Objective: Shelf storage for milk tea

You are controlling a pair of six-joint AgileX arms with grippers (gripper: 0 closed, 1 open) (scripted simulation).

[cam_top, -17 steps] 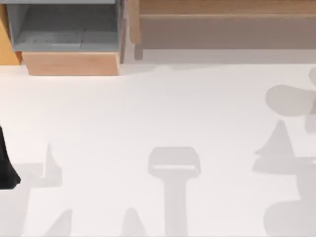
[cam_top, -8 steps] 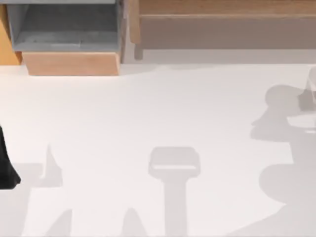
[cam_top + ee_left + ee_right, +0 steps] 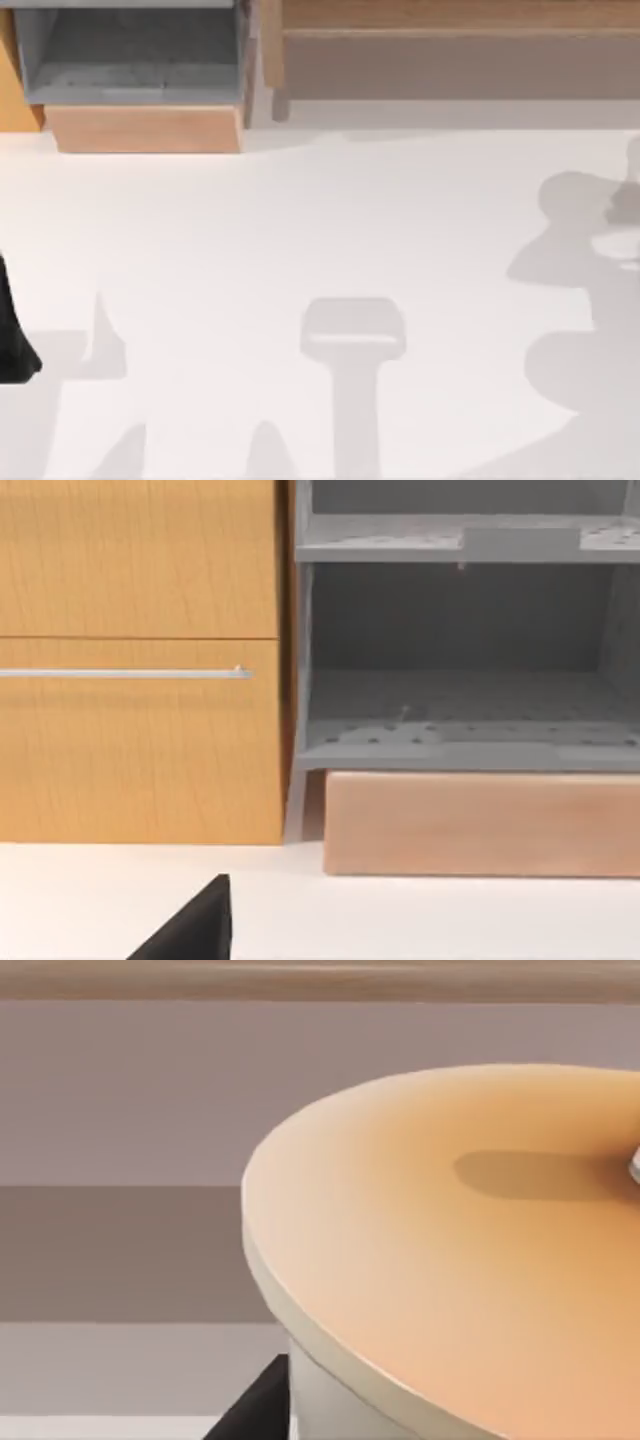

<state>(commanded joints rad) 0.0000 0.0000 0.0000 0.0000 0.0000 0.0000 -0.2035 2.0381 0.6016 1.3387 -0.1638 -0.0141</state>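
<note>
The milk tea (image 3: 450, 1260) is a cup with a flat tan lid and a white rim, seen very close in the right wrist view. My right gripper is shut on it, and one dark finger (image 3: 255, 1405) lies against the cup's white wall. In the top view this spot is at the table's right edge, where a pale blurred shape (image 3: 622, 240) shows. The grey open shelf (image 3: 130, 60) stands at the back left on a wooden base (image 3: 145, 128). My left arm (image 3: 14, 330) is parked at the left edge, its gripper open, with one black finger (image 3: 195, 930) facing the shelf (image 3: 460, 710).
An orange wooden cabinet (image 3: 140, 660) with a thin metal handle adjoins the shelf. A long wooden unit (image 3: 450, 50) runs along the back right. The white table (image 3: 320, 220) carries only shadows across its middle.
At the table's right edge the shadows merged and shifted as my right arm moved in. Over the last half second they barely changed. The left arm has not moved.
</note>
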